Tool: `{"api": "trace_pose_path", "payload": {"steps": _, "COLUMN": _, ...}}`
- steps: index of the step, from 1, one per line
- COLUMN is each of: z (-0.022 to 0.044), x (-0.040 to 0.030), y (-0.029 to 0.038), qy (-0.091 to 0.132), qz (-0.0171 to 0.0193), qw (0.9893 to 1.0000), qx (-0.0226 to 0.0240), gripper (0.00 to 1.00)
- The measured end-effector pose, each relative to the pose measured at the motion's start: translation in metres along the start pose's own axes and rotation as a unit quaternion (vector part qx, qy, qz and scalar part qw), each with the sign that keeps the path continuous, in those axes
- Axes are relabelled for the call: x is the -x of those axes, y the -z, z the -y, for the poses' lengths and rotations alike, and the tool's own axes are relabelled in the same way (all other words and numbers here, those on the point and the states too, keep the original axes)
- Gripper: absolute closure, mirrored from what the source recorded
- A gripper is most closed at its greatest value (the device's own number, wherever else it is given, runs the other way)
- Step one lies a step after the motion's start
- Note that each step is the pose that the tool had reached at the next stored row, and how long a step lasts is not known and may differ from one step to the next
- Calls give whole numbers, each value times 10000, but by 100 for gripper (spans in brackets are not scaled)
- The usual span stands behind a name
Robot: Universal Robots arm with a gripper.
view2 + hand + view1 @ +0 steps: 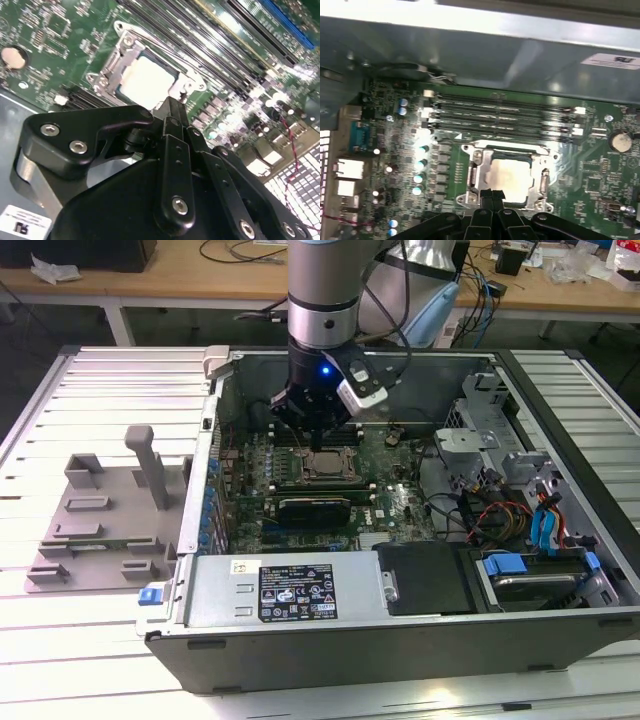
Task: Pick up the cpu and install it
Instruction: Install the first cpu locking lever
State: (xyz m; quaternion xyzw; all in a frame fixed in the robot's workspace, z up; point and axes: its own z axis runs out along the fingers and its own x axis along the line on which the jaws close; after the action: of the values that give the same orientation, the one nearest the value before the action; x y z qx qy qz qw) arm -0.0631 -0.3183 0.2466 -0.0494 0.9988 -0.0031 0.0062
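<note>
The cpu [325, 464] lies flat inside the metal-framed socket on the green motherboard of the open computer case. Its pale silver top shows in both wrist views [147, 82] [510, 177]. My gripper [315, 437] hangs just above the socket's edge, black fingers pointing down. In both wrist views the fingertips [492, 195] [172, 106] meet with nothing between them, a little above the cpu's rim. The gripper is shut and holds nothing.
A grey fixture plate [100, 520] with raised blocks lies outside the case on the exterior view's left. Memory slots [500, 115] run beside the socket. A power supply [290, 590] sits at the case front. Drive bays and cables [540, 530] crowd the exterior view's right.
</note>
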Motion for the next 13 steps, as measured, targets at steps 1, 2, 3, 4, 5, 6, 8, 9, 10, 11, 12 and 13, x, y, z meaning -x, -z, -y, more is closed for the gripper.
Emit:
{"api": "trace_pose_path", "payload": {"steps": 1, "z": -2, "x": -22, "y": 0, "qy": 0, "qz": 0, "qw": 10000, "qx": 0, "gripper": 89}}
{"api": "trace_pose_path", "payload": {"steps": 2, "z": -7, "x": -72, "y": 1, "qy": -1, "qz": 1, "qw": 10000, "qx": 0, "gripper": 89}}
{"api": "trace_pose_path", "payload": {"steps": 3, "z": -10, "x": -94, "y": 0, "qy": -1, "qz": 3, "qw": 10000, "qx": 1, "gripper": 89}}
{"api": "trace_pose_path", "payload": {"steps": 4, "z": -10, "x": -99, "y": 29, "qy": 0, "qz": 3, "qw": 10000, "qx": 0, "gripper": 89}}
{"api": "trace_pose_path", "payload": {"steps": 5, "z": -10, "x": -99, "y": 78, "qy": -1, "qz": 6, "qw": 10000, "qx": 1, "gripper": 89}}
{"api": "trace_pose_path", "payload": {"steps": 6, "z": -10, "x": -108, "y": 79, "qy": -1, "qz": 27, "qw": 9998, "qx": 217, "gripper": 89}}
{"api": "trace_pose_path", "payload": {"steps": 8, "z": -18, "x": -188, "y": 80, "qy": -2, "qz": 51, "qw": 9991, "qx": 421, "gripper": 89}}
{"api": "trace_pose_path", "payload": {"steps": 9, "z": -22, "x": -229, "y": 81, "qy": -3, "qz": 55, "qw": 9991, "qx": 423, "gripper": 89}}
{"api": "trace_pose_path", "payload": {"steps": 10, "z": -25, "x": -261, "y": 82, "qy": -2, "qz": 63, "qw": 9991, "qx": 423, "gripper": 89}}
{"api": "trace_pose_path", "payload": {"steps": 11, "z": -27, "x": -278, "y": 93, "qy": -2, "qz": 80, "qw": 9991, "qx": 421, "gripper": 89}}
{"api": "trace_pose_path", "payload": {"steps": 12, "z": -28, "x": -291, "y": 112, "qy": 0, "qz": 107, "qw": 9991, "qx": 418, "gripper": 89}}
{"api": "trace_pose_path", "payload": {"steps": 13, "z": -29, "x": -306, "y": 132, "qy": 1, "qz": 141, "qw": 9990, "qx": 415, "gripper": 89}}
